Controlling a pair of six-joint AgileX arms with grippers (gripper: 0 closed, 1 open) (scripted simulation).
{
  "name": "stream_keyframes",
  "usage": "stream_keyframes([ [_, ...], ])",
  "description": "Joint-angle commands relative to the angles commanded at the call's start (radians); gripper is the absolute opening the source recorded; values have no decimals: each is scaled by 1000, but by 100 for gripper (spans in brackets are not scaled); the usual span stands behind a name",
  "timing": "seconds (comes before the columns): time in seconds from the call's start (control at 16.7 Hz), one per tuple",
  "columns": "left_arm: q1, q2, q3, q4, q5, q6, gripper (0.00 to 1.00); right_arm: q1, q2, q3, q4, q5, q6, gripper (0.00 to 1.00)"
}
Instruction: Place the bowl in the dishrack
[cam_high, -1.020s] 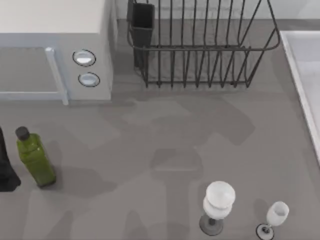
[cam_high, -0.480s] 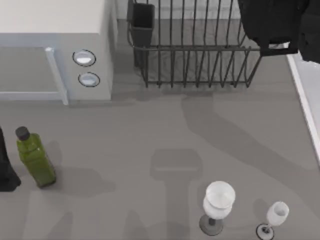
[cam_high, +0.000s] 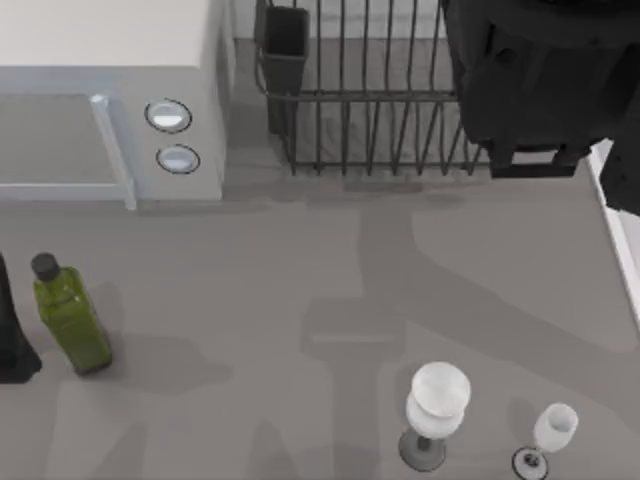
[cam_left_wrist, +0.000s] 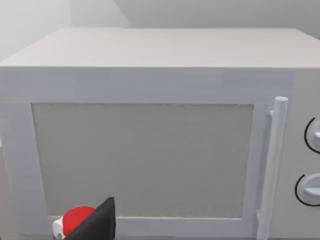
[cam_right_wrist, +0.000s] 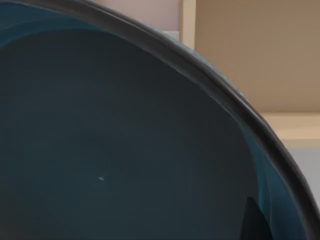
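My right arm (cam_high: 540, 80) hangs above the right end of the large dark wire dishrack (cam_high: 370, 100) at the back of the grey desk (cam_high: 300, 300). The round teal-blue bowl with a darker rim (cam_right_wrist: 125, 140) sits right against that arm's wrist camera. Whether either arm's fingers are clenched or released I cannot tell. The left arm faces the pale boxy microwave (cam_left_wrist: 150, 125).

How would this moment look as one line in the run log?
right arm: above dishrack right end | bowl: close before right wrist camera | left arm: parked by microwave | grip: cannot tell
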Motion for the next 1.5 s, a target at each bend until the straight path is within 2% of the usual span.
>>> stream_keyframes([
  [0.18, 0, 0, 0, 0, 0, 0, 100, -11, 19, 3, 12, -13, 0, 0],
  [0.36, 0, 0, 0, 0, 0, 0, 100, -60, 115, -5, 110, -68, -4, 0],
  [0.9, 0, 0, 0, 0, 0, 0, 100, -353, 544, -86, 657, -348, -9, 0],
  [1.08, 0, 0, 0, 0, 0, 0, 100, -404, 602, -104, 723, -395, -14, 0],
  [1.32, 0, 0, 0, 0, 0, 0, 100, -406, 603, -104, 724, -396, -14, 0],
  [1.5, 0, 0, 0, 0, 0, 0, 100, -406, 603, -104, 724, -396, -14, 23],
])
